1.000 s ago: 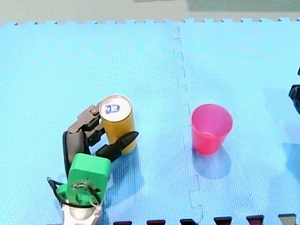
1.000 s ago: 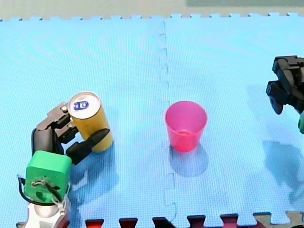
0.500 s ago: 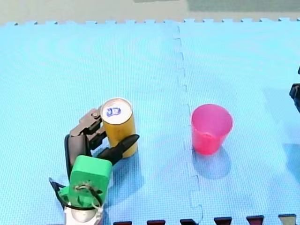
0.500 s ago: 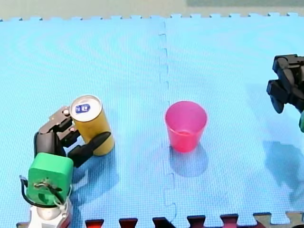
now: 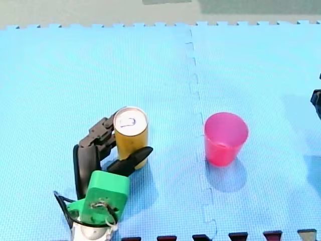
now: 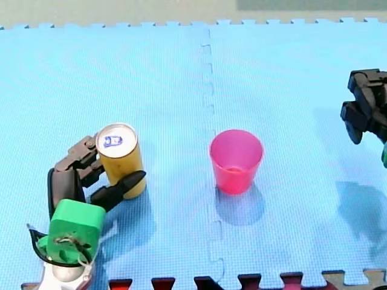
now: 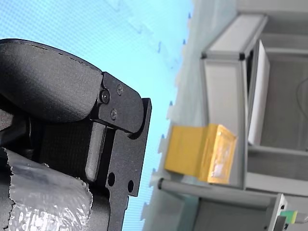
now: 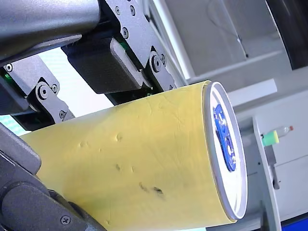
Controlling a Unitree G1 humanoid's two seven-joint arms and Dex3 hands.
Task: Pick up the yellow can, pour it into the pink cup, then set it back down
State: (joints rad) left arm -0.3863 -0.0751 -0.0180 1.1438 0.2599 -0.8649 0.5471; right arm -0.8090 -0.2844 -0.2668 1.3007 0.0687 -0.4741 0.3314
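Can [image 5: 130,136] in grasp of left hand [image 5: 95,150], pink cup [image 5: 225,138] well apart; right hand [image 6: 366,106] at far right.

A blue foam mat [image 5: 150,65] of interlocking tiles covers the surface, with a toothed seam [image 5: 195,90] running front to back. The can [image 5: 131,138] is upright over the left tile in the left hand [image 5: 95,150]; whether it touches the mat is unclear. The cup [image 5: 225,138] stands just right of the seam.

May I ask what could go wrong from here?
The left hand grips the yellow can with its thumb low, so it may slip when tilted. Its wall shows dents; squeezing could crush it. The pink cup stands free and could tip if bumped. The right hand is by the mat's right edge.
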